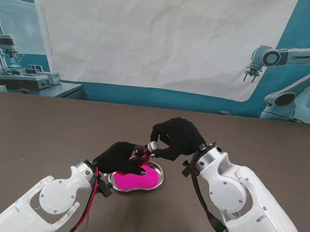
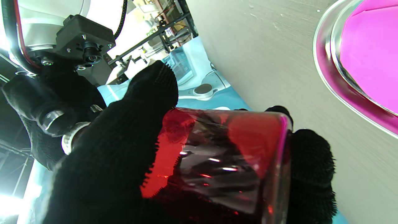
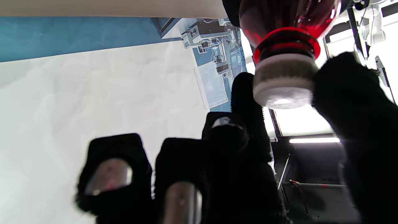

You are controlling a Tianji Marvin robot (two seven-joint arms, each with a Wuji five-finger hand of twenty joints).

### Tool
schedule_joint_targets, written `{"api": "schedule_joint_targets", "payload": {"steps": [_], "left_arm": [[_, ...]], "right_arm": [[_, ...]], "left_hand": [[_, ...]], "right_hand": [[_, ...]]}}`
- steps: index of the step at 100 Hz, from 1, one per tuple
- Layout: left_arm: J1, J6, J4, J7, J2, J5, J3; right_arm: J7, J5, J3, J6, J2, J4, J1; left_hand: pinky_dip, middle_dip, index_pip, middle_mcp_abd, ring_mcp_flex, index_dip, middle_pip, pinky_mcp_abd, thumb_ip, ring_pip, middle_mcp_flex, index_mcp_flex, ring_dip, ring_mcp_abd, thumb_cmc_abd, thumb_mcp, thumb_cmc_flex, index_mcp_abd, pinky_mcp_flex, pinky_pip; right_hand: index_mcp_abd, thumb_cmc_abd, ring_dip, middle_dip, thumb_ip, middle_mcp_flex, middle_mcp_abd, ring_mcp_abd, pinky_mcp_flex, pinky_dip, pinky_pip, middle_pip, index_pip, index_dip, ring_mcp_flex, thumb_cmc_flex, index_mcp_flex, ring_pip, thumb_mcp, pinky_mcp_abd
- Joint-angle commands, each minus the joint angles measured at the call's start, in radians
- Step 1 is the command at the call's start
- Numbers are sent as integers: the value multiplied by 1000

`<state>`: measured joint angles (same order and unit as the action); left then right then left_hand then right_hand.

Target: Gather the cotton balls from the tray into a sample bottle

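Note:
A red see-through sample bottle (image 1: 140, 154) is held tilted just above the tray, neck toward the right. My left hand (image 1: 118, 157) is shut around its body, and the left wrist view shows the black-gloved fingers (image 2: 118, 149) wrapped on the red glass (image 2: 224, 149). My right hand (image 1: 178, 136) pinches the bottle's white cap (image 1: 153, 147). In the right wrist view the cap (image 3: 283, 84) sits between thumb and forefinger (image 3: 245, 93), still on the red neck (image 3: 289, 18). The kidney-shaped metal tray (image 1: 158, 177) has a magenta liner (image 2: 370, 46). I can make out no cotton balls.
The brown table (image 1: 48, 132) stretches to both sides and beyond the tray. A white sheet and a blue lab poster hang behind its far edge. Both forearms (image 1: 245, 208) come in from the near corners.

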<state>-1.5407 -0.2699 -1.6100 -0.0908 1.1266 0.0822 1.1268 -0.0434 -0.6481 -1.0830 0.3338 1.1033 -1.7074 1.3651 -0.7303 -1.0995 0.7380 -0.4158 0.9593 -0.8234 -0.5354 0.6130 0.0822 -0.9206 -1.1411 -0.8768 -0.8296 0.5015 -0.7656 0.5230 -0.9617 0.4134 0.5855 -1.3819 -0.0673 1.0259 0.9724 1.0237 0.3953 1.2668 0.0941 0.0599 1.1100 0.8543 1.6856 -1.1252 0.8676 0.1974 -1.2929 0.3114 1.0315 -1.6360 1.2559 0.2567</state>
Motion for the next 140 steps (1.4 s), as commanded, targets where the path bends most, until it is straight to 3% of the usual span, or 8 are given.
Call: {"api": "schedule_joint_targets", "payload": {"steps": [1, 16, 57, 77, 90, 100, 107, 140], "left_arm": [[1, 1, -7, -16, 3, -6, 0], [0, 1, -7, -18, 3, -6, 0], [1, 0, -8, -20, 2, -6, 2], [0, 2, -8, -21, 2, -5, 1], [-1, 4, -9, -21, 2, -4, 1], [-1, 4, -9, -21, 2, -3, 1], [-1, 4, -9, -21, 2, -3, 1], [0, 6, -9, -23, 1, -2, -2]], "right_arm": [[28, -7, 6, -14, 2, -10, 5], [49, -7, 13, -51, -1, -19, 3], [83, -84, 32, -124, -12, -42, -5], [83, -92, 5, -128, -13, -57, 9], [88, -85, -28, -117, -14, -76, 28], [80, -70, -51, -66, -14, -74, 34], [84, -42, -65, -10, -15, -66, 32], [96, -41, -64, 72, -21, -32, 20]], "left_hand": [[-41, -12, 166, 32, 25, -18, -9, -90, -17, -62, -52, -156, -25, 23, 468, 340, -271, -140, -6, -98], [-41, -11, 167, 32, 26, -18, -8, -90, -17, -63, -52, -157, -25, 21, 469, 340, -271, -142, -6, -98], [-41, -9, 167, 33, 26, -18, -9, -90, -18, -63, -53, -157, -25, 21, 469, 341, -270, -141, -6, -98], [-41, -9, 167, 34, 25, -18, -9, -90, -18, -64, -53, -157, -25, 21, 469, 341, -270, -142, -6, -98], [-41, -9, 167, 34, 26, -18, -9, -90, -18, -64, -52, -156, -25, 21, 468, 340, -270, -142, -6, -98], [-41, -10, 167, 33, 26, -18, -9, -90, -17, -64, -52, -156, -25, 21, 468, 340, -270, -141, -6, -98], [-41, -10, 167, 33, 26, -18, -9, -90, -18, -63, -53, -157, -25, 21, 469, 340, -271, -141, -6, -98], [-41, -11, 167, 32, 25, -18, -9, -90, -17, -63, -52, -156, -25, 23, 468, 341, -270, -141, -6, -98]], "right_hand": [[26, -68, 23, 11, -19, 73, 38, 20, 40, -3, 91, -6, 107, 2, -23, 4, 94, -86, 8, 32], [56, -224, 39, 20, -200, 128, 33, 15, 47, -8, 139, 2, 20, 188, -23, -84, 170, -118, -40, 17], [72, -592, 62, -30, -254, 178, 11, -25, 55, -10, 193, -81, 53, 256, -20, -222, 272, -164, -259, 16], [94, -765, 0, -16, -288, 78, -17, -31, -5, -25, 63, 87, -180, 168, -21, -305, 30, -56, -535, 56], [106, -713, -47, -12, -294, -84, 4, -11, -91, 5, 31, 95, -227, 161, -24, -267, -210, 29, -627, 4], [77, -521, -82, -33, -293, -188, 24, 8, -144, 17, -1, 79, -169, 163, -25, -203, -341, 96, -594, -27], [39, -415, -97, -47, -290, -231, 31, 16, -158, 22, -12, 66, -132, 161, -26, -117, -352, 128, -557, -39], [-34, -331, -79, -47, -302, -227, 37, 44, -135, 28, -8, 30, -130, 155, -27, 231, -226, 118, -711, -43]]}}
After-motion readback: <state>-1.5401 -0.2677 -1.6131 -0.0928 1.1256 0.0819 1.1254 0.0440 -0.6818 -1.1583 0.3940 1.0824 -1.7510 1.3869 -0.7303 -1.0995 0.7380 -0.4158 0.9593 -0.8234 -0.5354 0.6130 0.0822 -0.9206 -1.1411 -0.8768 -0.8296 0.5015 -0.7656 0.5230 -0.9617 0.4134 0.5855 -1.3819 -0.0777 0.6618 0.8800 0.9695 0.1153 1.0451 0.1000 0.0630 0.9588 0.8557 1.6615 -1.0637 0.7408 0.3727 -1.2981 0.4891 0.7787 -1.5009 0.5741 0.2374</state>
